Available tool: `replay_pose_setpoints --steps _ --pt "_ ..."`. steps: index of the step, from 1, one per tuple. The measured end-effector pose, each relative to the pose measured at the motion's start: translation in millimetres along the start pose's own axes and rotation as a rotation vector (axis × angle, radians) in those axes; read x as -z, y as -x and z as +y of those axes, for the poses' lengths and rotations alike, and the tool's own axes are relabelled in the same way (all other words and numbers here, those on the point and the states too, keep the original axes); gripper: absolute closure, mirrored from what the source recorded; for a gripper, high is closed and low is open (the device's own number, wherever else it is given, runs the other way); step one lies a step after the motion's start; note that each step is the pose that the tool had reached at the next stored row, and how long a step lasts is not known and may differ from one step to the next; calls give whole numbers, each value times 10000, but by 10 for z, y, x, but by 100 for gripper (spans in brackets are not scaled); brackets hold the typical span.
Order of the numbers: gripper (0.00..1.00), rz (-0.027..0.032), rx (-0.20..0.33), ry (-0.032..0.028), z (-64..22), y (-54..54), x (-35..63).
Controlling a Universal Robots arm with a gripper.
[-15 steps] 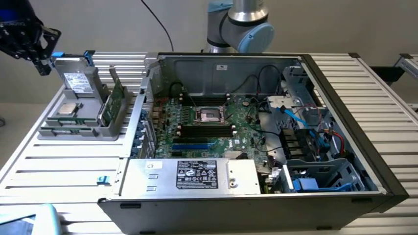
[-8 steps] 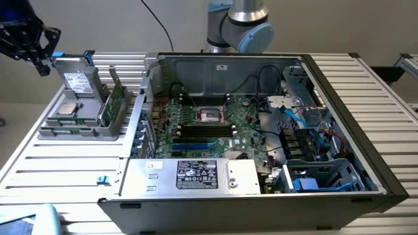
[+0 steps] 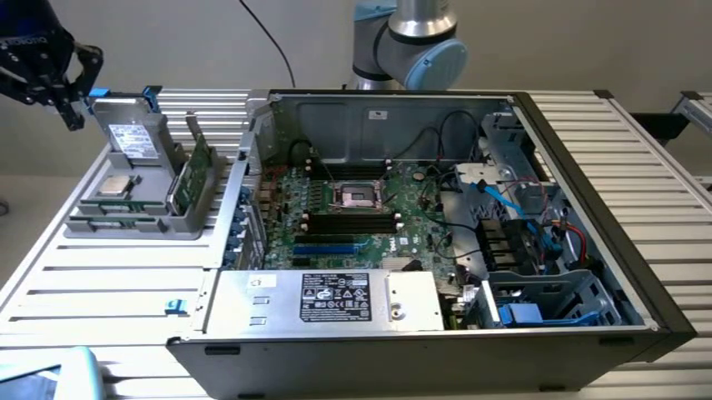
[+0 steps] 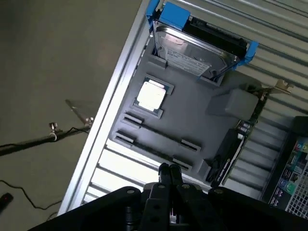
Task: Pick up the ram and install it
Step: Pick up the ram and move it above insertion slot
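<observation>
The end effector (image 3: 73, 117) hangs in the air at the far corner of the surface (image 3: 106, 279), on the exterior view's left, with its two fingers (image 4: 164, 174) pressed together and nothing between them. It stands above the near edge of a grey holder tray (image 3: 78, 223) that rests on the slatted metal surface. The ram (image 3: 125, 207) stands on its long edge in a narrow slot in the near part of that tray, lower than the end effector and towards the exterior view's right of it, well apart from the fingers and untouched. In the wrist view the ram (image 4: 161, 132) shows as a thin dark line running across the tray, with the closed fingertips hovering over the tray's edge beside it. The same tray also carries a silver processor chip (image 4: 151, 95) lying flat, a hard drive (image 4: 197, 50) in a blue bracket propped at the back, and a wider green card (image 3: 196, 175) standing upright at the side nearest the open computer case (image 3: 579, 208). Inside the case the motherboard (image 3: 418, 212) lies exposed, its dark memory slots (image 3: 350, 222) just below the processor socket (image 3: 358, 196).
</observation>
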State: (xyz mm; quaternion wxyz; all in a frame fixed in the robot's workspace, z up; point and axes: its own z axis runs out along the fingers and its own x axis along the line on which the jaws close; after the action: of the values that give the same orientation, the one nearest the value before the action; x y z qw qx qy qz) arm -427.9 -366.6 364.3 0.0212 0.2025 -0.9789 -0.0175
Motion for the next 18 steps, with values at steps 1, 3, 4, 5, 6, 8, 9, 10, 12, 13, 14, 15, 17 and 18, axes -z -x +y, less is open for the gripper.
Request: replay_pose_setpoints --steps 1,3,4,5,6,8,9,10,12,13,14,15,17,18 --pt "89 8 178 -6 0 0 -1" --pt "89 24 543 -19 0 0 -2" --pt "89 32 729 -25 0 0 -3" --pt "89 39 909 -32 0 0 -4" --pt "89 47 1082 -38 0 0 -4" --pt "89 62 1441 -50 0 0 -6" --pt "89 70 1627 -56 0 0 -7" --pt "89 79 1818 -63 0 0 -7" --pt "89 94 2177 -75 0 0 -9" --pt "89 102 2366 -82 -1 0 -10" --pt "89 109 2536 -88 0 0 -11" --pt "89 117 2721 -95 -1 1 -12" --pt "89 133 3091 -107 -1 0 -13" --pt "89 141 3270 -113 -1 0 -14"
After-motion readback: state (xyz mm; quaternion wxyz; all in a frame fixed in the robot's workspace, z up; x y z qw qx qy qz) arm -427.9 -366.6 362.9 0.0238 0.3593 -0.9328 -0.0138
